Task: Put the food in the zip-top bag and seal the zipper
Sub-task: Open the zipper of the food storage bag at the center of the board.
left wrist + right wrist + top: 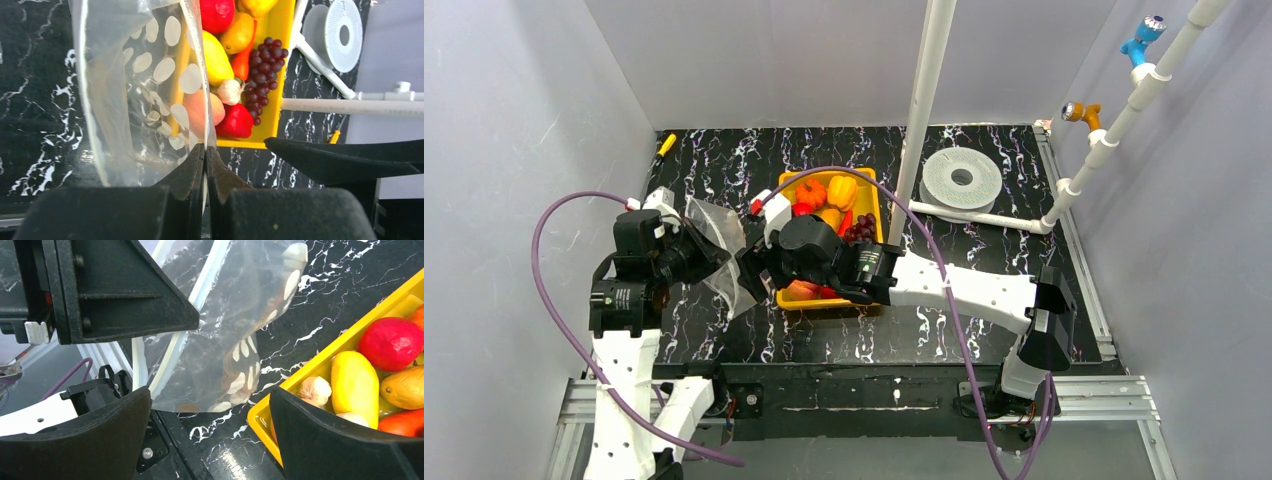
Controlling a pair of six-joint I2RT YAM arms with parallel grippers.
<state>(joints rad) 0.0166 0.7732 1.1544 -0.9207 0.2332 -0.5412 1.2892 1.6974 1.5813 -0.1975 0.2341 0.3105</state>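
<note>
The clear zip-top bag point(720, 243) with white oval marks hangs beside the yellow tray's left side; it also shows in the left wrist view point(145, 85) and the right wrist view point(225, 325). My left gripper point(205, 152) is shut on the bag's edge and holds it up. The zipper point(172, 347) runs as a pale strip along the bag's mouth. My right gripper point(210, 420) is open and empty, just right of the bag over the tray's near left corner. The food point(829, 195) lies in the tray: a red fruit point(392, 342), a yellow fruit point(355, 385), garlic point(315, 390), purple grapes point(265, 70).
The yellow tray point(876, 215) sits mid-table on the black marble top. A white vertical pole point(929, 100) stands just right of it. A white perforated disc point(962, 178) lies at the back right, with white piping point(1114, 130) along the right wall.
</note>
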